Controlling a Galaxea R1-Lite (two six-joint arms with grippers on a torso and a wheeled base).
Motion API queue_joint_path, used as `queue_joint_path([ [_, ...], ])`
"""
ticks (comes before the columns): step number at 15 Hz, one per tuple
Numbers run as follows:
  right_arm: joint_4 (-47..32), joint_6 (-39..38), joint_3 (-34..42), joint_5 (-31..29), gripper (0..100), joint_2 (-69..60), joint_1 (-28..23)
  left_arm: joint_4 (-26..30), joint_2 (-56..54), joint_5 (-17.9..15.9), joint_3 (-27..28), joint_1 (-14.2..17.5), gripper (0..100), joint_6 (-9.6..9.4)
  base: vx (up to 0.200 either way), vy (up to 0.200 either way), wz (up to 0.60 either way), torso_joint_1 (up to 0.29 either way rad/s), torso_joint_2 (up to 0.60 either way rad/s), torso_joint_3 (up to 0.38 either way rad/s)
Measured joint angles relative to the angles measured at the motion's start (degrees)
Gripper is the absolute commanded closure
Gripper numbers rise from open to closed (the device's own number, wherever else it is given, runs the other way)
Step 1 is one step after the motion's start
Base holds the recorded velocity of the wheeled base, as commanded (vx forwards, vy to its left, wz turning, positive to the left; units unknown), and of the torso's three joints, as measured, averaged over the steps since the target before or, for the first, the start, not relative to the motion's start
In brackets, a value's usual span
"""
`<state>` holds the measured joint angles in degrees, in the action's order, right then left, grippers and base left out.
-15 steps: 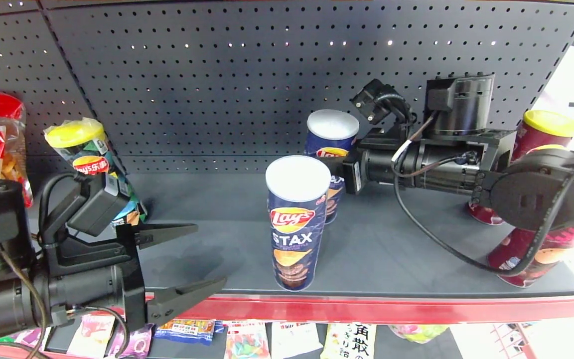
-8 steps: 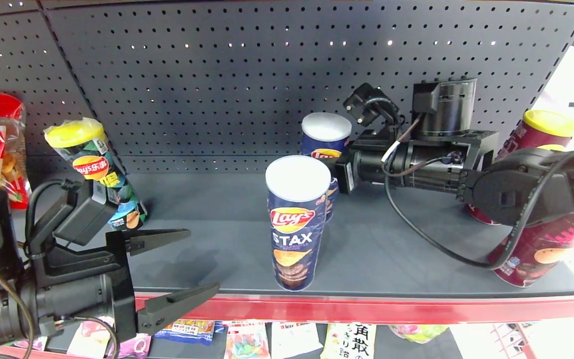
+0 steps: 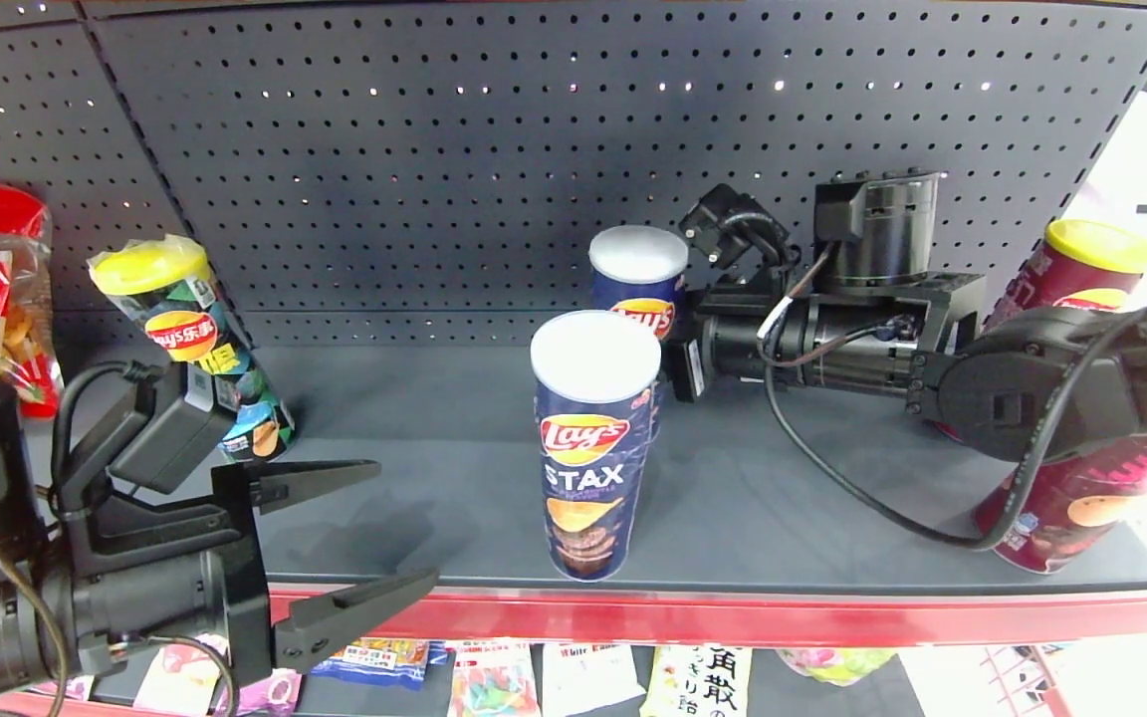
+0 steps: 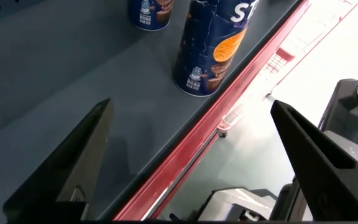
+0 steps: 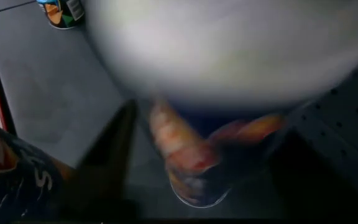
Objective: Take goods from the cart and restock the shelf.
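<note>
Right gripper: reaches in from the right and is opening around the rear blue chip can, a tall cardboard tube with a white plastic lid. In the right wrist view, dark fingers sit on either side of its body.

The can is at the far middle of the grey metal shelf, close to the dark pegboard back panel. It is just behind the front blue chip can, which has the same build. Its base is hidden, so I cannot tell whether it is seated.

Left gripper: jaws wide apart and empty, at the near left by the red shelf lip.

Handling (judgement):
- The tube is light and stiff, but thin-walled, so a hard squeeze would dent it.
- The label is glossy and probably slick.
- It is tall and narrow, so it tips easily, and the contents are brittle.
- Best hold is across the mid-body, below the lid, with moderate force.

Room:
- **Left:** there is open deck between the front can and the tilted yellow-lidded can.
- **Right:** crowded by the maroon yellow-lidded cans and the arm's black cable loop.
- **Near edge:** the front can stands right at the lip, so a nudge from behind could send it off.
- **Far side:** there is little space between the rear can and the pegboard.
</note>
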<state>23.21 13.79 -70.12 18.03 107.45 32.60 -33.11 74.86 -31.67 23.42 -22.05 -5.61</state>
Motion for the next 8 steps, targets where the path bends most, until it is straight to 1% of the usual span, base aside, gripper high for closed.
queue_joint_path([
  [3, 0.10, -0.09, 0.39, -0.29, 0, -0.39, 0.17, 0.02, 0.09, 0.01, -0.22, 0.32, 0, -0.02, 0.000, 0.000, 0.00, 0.000, 0.00, 0.000],
  [5, 0.16, -0.30, 1.16, -0.63, 0, -1.17, 0.33, 0.00, 0.52, 0.01, -0.05, 1.57, 0, -0.13, 0.000, 0.000, 0.00, 0.000, 0.00, 0.000],
  [8, 0.40, -2.86, 5.11, -2.27, 0, -4.08, 0.26, -0.24, 2.17, 0.01, 1.16, 2.77, 0, -0.57, 0.000, 0.000, 0.00, 0.000, 0.00, 0.000],
])
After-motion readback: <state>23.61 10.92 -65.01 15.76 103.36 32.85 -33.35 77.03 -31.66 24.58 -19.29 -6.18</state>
